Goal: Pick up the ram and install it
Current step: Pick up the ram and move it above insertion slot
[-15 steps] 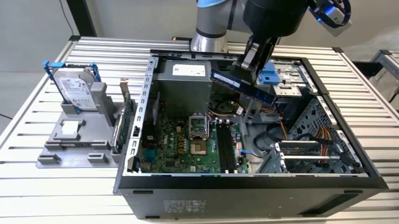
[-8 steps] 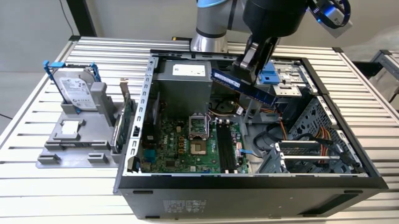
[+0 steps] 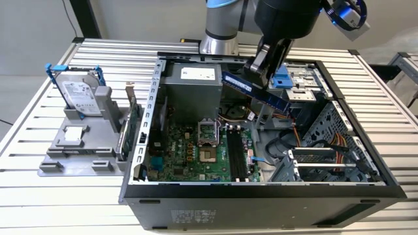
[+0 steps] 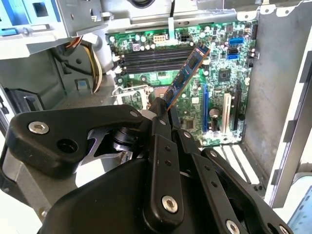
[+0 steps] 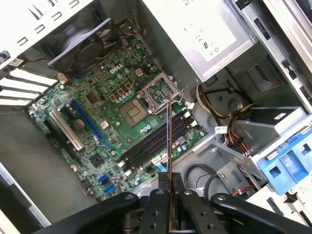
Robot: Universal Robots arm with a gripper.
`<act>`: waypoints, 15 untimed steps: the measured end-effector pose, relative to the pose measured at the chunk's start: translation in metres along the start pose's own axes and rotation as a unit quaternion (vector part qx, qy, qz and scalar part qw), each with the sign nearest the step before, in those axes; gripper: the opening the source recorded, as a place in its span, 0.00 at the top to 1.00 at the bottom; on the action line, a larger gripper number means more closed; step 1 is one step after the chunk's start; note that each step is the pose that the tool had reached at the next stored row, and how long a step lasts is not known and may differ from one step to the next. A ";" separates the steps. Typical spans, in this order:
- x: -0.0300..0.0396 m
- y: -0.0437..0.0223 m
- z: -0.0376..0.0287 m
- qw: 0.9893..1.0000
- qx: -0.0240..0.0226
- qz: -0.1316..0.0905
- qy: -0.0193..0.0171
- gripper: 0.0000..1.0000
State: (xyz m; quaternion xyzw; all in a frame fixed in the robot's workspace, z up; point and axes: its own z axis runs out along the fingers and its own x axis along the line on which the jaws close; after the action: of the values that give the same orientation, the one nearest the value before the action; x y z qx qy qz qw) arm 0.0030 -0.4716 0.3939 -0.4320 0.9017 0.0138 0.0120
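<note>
My gripper is shut on the ram, a long blue stick with dark chips. I hold it tilted in the air above the open computer case, over the back of the motherboard. In the second wrist view the ram sticks out slantwise from between the black fingers of the gripper, above the black memory slots. The first wrist view has the ram edge-on, rising from the gripper across the memory slots. In the exterior view the slots lie well below the stick.
A power supply fills the case's back left corner in the exterior view; a drive cage with cables stands at the exterior view's right. Outside the case, a hard drive in a blue frame and a green card sit on a grey stand.
</note>
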 end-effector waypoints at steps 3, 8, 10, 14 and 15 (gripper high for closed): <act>0.0000 0.0000 0.0000 1.000 0.000 0.006 0.000 1.00; 0.0000 0.0000 0.0001 1.000 0.001 0.016 0.000 1.00; 0.0000 0.0000 0.0000 1.000 0.001 0.019 0.000 1.00; 0.0000 0.0000 0.0001 1.000 0.001 0.027 0.000 1.00; 0.0000 0.0000 0.0001 1.000 0.001 0.029 0.000 1.00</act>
State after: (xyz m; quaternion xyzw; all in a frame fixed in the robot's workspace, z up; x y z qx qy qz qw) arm 0.0030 -0.4716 0.3937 -0.4056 0.9139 0.0135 0.0124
